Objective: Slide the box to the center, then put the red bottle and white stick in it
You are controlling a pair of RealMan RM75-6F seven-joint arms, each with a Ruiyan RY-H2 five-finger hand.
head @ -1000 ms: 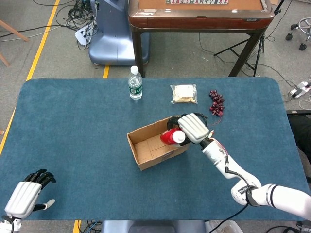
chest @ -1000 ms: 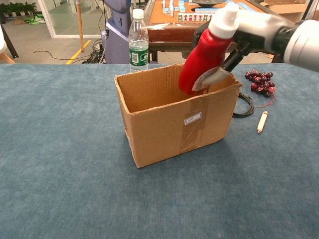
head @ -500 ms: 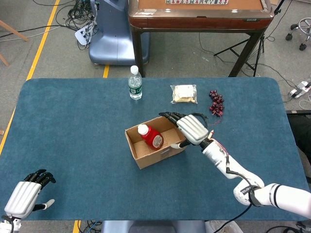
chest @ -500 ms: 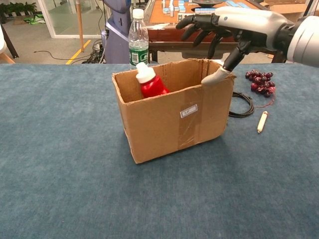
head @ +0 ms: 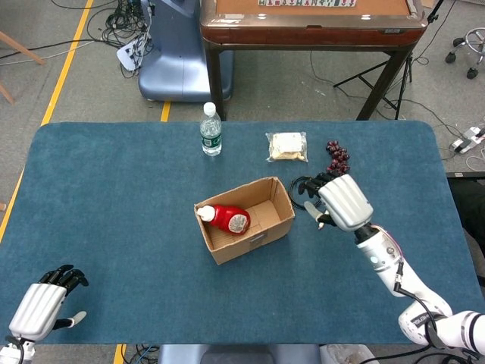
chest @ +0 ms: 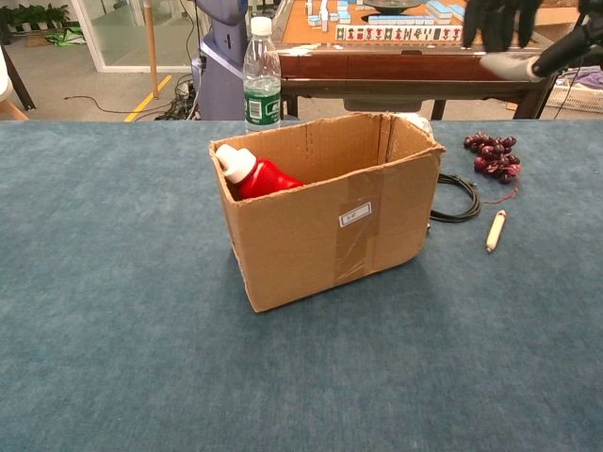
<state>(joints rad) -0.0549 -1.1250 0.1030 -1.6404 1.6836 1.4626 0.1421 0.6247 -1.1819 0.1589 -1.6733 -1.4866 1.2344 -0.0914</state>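
From the head view, the blue cloth-covered table (head: 114, 227) stands on a grey floor with cables. The open brown cardboard box (head: 261, 230) sits near the middle, and the red plastic bottle with white cap (head: 225, 218) lies inside it. The white stick is hidden under the right hand (head: 342, 200), which hovers empty with fingers apart. The left hand (head: 42, 307) rests open at the near-left corner, partly cut off.

From the chest view, the thin white stick (chest: 496, 230) lies on the cloth right of the box, beside a black coiled cable (chest: 459, 198). The dark fingers, pale thumb and part of the wrist of the right hand show at the top edge.
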